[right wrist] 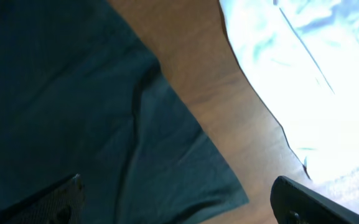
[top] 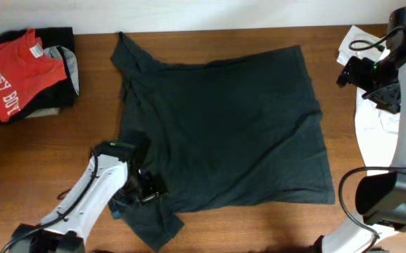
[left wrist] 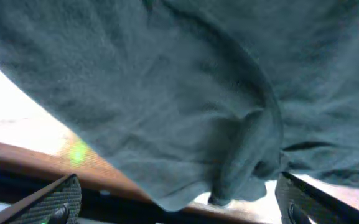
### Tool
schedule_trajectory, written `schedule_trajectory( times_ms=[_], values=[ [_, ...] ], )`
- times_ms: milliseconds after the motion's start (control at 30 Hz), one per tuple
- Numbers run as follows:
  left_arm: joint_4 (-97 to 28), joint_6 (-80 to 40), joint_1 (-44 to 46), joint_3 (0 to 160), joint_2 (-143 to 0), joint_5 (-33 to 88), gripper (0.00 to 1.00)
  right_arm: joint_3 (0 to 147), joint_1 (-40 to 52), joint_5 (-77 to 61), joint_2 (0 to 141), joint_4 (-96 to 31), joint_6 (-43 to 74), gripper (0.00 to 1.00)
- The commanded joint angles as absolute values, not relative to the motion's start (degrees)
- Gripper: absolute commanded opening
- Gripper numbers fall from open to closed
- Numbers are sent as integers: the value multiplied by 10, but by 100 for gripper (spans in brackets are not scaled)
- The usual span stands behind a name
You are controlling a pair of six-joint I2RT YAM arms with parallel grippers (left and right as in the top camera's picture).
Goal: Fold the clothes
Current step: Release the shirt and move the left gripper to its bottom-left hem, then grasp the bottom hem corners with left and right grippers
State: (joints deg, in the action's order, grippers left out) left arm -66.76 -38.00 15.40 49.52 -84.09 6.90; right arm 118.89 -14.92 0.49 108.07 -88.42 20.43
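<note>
The dark charcoal T-shirt (top: 231, 126) lies spread on the wooden table (top: 41, 154), with no lettering showing. Its lower left sleeve (top: 150, 225) is crumpled near the front edge. My left gripper (top: 146, 190) sits low at that sleeve. In the left wrist view its fingers (left wrist: 179, 208) are wide open, and a bunched fold of the shirt (left wrist: 247, 155) hangs between them, ungripped. My right gripper (top: 345, 72) is raised at the far right, beyond the shirt's upper right corner. Its fingers (right wrist: 179, 202) are open and empty above a corner of the shirt (right wrist: 167, 149).
A pile of clothes topped by a red T-shirt with white lettering (top: 13, 77) sits at the back left. A plain white shirt (top: 371, 119) lies along the right edge, and it also shows in the right wrist view (right wrist: 303, 74). Bare wood shows at the left.
</note>
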Motion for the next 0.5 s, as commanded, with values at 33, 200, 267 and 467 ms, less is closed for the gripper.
schedule_trajectory(
  times_ms=[33, 200, 267, 467],
  values=[
    [-640, -428, 130, 441, -832, 68, 99, 1187, -150, 2, 1085, -884, 197, 99],
    [-667, -441, 70, 422, -683, 37, 99, 1187, -150, 2, 1085, -878, 197, 99],
    [-643, -471, 68, 363, -641, 57, 99, 1187, -150, -18, 1085, -877, 197, 99],
    [-544, -483, 68, 298, -682, 75, 99, 1187, -150, -28, 1085, -881, 197, 99]
  ],
)
